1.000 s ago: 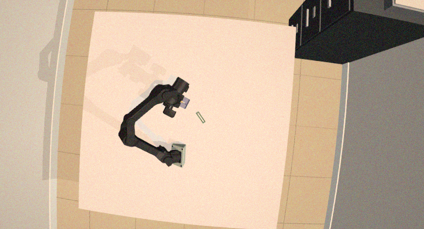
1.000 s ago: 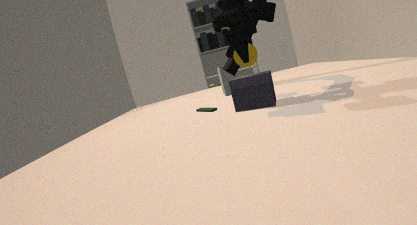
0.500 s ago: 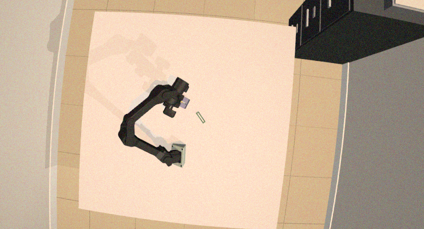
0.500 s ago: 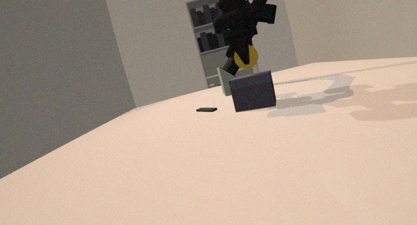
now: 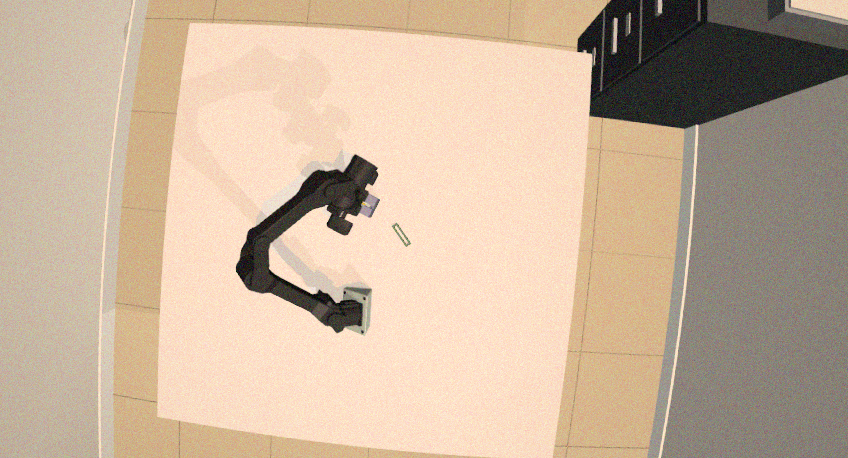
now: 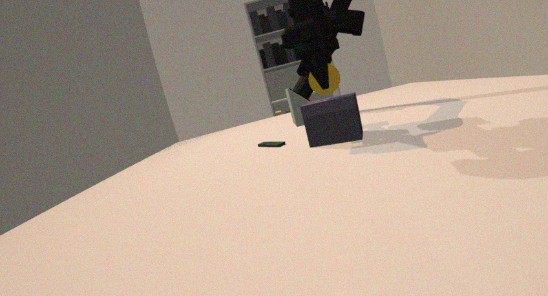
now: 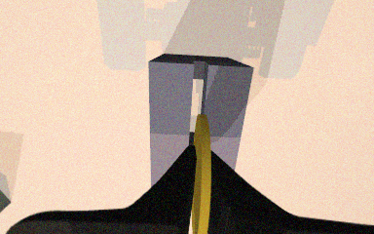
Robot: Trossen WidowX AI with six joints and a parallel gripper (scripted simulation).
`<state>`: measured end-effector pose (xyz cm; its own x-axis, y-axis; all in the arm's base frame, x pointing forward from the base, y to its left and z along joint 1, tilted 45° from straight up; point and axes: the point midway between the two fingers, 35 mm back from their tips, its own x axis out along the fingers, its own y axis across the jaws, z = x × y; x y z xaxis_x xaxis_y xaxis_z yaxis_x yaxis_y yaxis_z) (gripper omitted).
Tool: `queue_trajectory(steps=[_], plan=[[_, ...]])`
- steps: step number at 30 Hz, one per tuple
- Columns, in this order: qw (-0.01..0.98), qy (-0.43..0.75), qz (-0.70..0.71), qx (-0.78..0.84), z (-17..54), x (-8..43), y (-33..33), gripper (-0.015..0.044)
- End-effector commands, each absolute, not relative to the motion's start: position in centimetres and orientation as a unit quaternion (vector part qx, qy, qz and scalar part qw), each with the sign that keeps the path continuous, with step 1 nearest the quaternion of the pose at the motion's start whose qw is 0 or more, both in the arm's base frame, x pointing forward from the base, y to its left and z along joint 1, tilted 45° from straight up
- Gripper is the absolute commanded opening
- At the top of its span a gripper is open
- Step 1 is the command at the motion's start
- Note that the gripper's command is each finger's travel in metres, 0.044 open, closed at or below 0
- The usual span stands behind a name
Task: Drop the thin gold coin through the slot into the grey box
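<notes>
My gripper (image 7: 197,152) pinches the coin (image 7: 203,166) just above the box (image 7: 174,97); I should line its edge with the slot (image 7: 198,93), then go down slowly
</notes>
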<state>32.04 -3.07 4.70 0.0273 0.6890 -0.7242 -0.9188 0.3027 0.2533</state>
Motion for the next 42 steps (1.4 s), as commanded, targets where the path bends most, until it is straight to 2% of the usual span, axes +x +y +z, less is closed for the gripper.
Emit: queue_trajectory(steps=[1, 11, 17, 26, 36, 37, 42], plan=[[0.702, 0.398, 0.573, -0.141, 4.5, 32.0, -2.8, 0.0000], [0.702, 0.398, 0.573, -0.141, 4.2, 32.0, -2.5, 0.0000], [0.702, 0.398, 0.573, -0.144, 4.3, 32.1, -2.7, 0.0157], [0.702, 0.398, 0.573, -0.144, 4.3, 32.1, -2.7, 0.0161], [0.703, 0.398, 0.572, -0.143, 7.2, 31.9, -5.5, 0.0423], [0.703, 0.398, 0.572, -0.142, 8.2, 31.7, -6.3, 0.0440], [0.703, 0.398, 0.572, -0.141, 8.9, 31.5, -6.9, 0.0440]])
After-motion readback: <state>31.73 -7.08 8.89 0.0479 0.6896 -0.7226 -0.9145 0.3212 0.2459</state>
